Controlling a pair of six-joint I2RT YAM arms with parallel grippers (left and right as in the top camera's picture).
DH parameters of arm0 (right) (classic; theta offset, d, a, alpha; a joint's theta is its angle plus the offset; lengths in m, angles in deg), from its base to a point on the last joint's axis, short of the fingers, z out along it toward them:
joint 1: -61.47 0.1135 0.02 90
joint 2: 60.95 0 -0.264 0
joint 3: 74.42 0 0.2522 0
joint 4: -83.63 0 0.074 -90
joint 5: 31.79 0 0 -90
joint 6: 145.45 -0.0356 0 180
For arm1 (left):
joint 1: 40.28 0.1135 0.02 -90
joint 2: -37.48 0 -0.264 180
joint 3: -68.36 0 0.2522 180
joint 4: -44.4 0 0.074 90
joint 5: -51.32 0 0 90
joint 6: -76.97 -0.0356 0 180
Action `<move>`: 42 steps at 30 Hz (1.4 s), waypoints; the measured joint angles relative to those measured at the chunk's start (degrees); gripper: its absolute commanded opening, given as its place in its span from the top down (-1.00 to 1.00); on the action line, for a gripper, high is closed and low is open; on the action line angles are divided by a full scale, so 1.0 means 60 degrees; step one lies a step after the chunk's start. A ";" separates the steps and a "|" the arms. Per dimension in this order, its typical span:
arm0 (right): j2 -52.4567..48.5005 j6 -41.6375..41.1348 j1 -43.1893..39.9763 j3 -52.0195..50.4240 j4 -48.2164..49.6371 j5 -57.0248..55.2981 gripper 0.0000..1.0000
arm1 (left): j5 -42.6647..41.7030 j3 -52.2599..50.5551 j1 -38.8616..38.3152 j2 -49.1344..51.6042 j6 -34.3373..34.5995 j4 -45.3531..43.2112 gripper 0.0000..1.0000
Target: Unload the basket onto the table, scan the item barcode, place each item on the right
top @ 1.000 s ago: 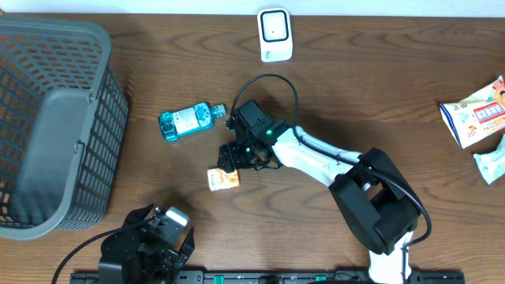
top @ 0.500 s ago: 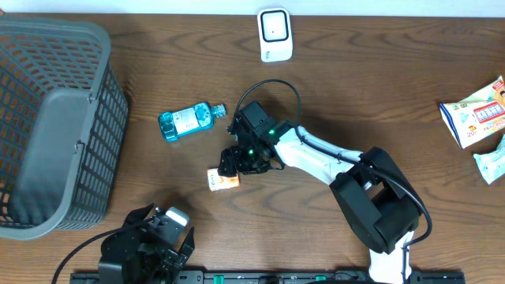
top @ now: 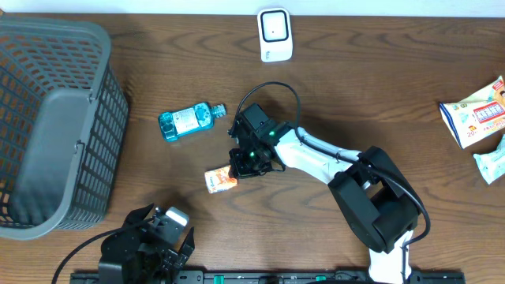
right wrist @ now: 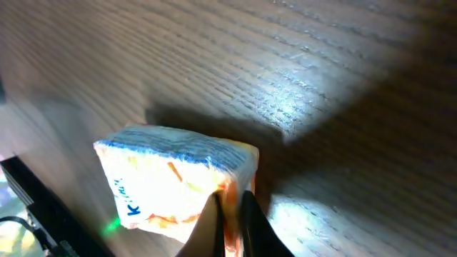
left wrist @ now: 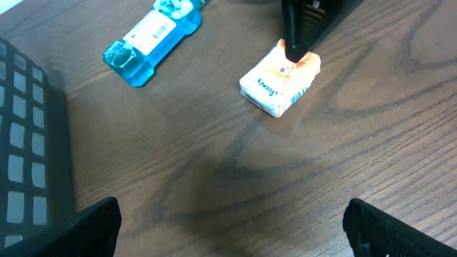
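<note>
The item is a small orange and white tissue packet [top: 220, 181] near the middle of the table; it also shows in the left wrist view [left wrist: 278, 80]. My right gripper [top: 240, 166] is shut on the packet's orange edge, and the right wrist view shows the thin flap of the packet [right wrist: 168, 187] pinched between the fingertips of my right gripper [right wrist: 230, 203]. A white scanner [top: 275, 35] stands at the table's far edge. My left gripper [left wrist: 232, 225] is open over bare wood at the near left and holds nothing.
A blue mouthwash bottle [top: 189, 121] lies on its side left of the right gripper. A grey mesh basket [top: 109, 118] fills the left side. Two more packets [top: 476, 112] lie at the right edge.
The right gripper's jaws closed on the packet's edge. The packet has shifted slightly left and turned. The left arm has stayed still.
</note>
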 measured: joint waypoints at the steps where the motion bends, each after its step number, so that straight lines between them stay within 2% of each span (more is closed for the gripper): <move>1: 0.0000 -0.0004 0.0000 0.0000 0.0004 -0.0018 0.97 | 0.0000 0.0000 0.0000 0.0000 0.0004 0.0000 -0.99; 10: -0.0007 -0.0011 -0.0131 -0.0007 0.0127 0.0499 0.97 | 0.0000 0.0000 0.0000 0.0000 0.0000 0.0000 -0.99; 16: -0.0040 -0.0178 -0.0827 -0.0025 -0.0109 0.1993 0.97 | 0.0000 0.0000 0.0000 0.0000 0.0004 0.0000 -0.99; 22: -0.0040 -0.0248 -0.1519 -0.0055 -0.0696 0.2135 0.96 | 0.0000 0.0000 0.0000 0.0000 0.0004 0.0000 -0.99; 23: -0.0040 -0.0219 -0.1559 -0.0066 -0.0699 0.2131 0.78 | 0.0000 0.0000 0.0000 0.0000 0.0000 0.0000 -0.99; 25: -0.0044 -0.0106 -0.1541 -0.0069 -0.0710 0.2138 0.26 | 0.0000 0.0000 0.0000 0.0000 0.0004 0.0000 -0.99; 27: -0.0040 0.0153 -0.1417 -0.0073 -0.0641 0.2142 -0.07 | 0.0000 0.0000 0.0000 0.0000 0.0004 0.0000 -0.99; 34: -0.0040 0.1399 -0.0787 -0.0080 0.0630 0.2131 -0.04 | 0.0000 0.0000 0.0000 0.0000 0.0004 0.0000 -0.99; 42: -0.0040 0.2102 -0.0193 -0.0080 0.0889 0.1920 0.02 | 0.0000 0.0000 0.0000 0.0000 0.0004 0.0000 -0.99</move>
